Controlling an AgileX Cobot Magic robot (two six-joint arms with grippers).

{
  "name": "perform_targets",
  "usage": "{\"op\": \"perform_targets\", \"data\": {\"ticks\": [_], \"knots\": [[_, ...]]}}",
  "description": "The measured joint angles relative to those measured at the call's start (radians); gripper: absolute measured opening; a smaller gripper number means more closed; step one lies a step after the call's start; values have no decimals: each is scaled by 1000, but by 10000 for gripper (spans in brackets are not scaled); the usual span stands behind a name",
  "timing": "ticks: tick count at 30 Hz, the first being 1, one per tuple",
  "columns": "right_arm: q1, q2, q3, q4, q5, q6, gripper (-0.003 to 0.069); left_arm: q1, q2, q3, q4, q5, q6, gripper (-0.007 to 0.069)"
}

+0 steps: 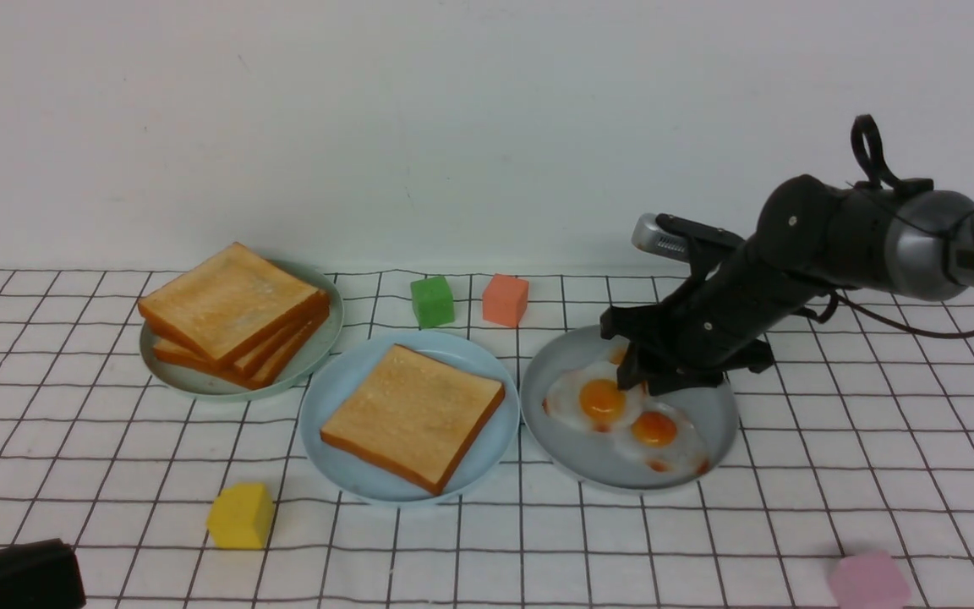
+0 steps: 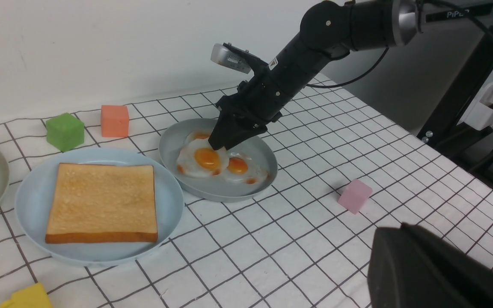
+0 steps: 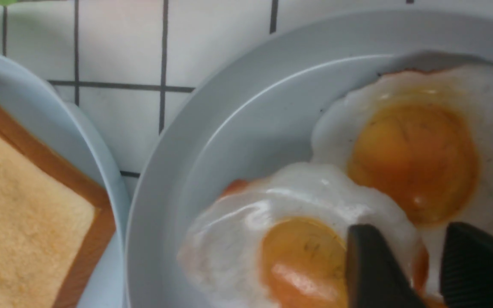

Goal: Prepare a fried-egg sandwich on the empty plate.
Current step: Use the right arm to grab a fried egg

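Right gripper (image 1: 635, 381), tips down in the grey plate (image 1: 711, 419), has its fingers (image 3: 375, 265) narrowly apart astride the edge of a fried egg (image 1: 601, 400), glossy white with an orange yolk; whether they clamp it cannot be told. The round, low-rimmed sky-blue plate (image 1: 339, 397), at 9 o'clock of the grey one, carries one golden toast slice (image 1: 413, 416), darker-crusted. Left gripper (image 2: 394, 248), jaws together, hangs high at its 8 o'clock.

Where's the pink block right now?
In the front view, the pink block sits alone on the robot's right, nearest the camera, closer in than the grey plate.
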Motion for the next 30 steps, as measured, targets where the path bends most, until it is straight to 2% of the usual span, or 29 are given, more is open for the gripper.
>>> {"op": "perform_targets", "data": {"ticks": [5,8,9,10,24,30], "knots": [[0,1,0,3,1,-13,115,0,0,0,1,0,0,-10],[0,-1,0,2,2,-17,27,0,0,0,1,0,0,-10],[0,-1,0,1,2,-18,27,0,0,0,1,0,0,-10],[0,-7,0,-1,6,-23,-3,0,0,0,1,0,0,-10],[0,-142,7,-83,116,-39,-12,0,0,0,8,10,0,-10],[19,-152,8,-98,217,-66,-10,0,0,0,15,14,0,-10]]}}
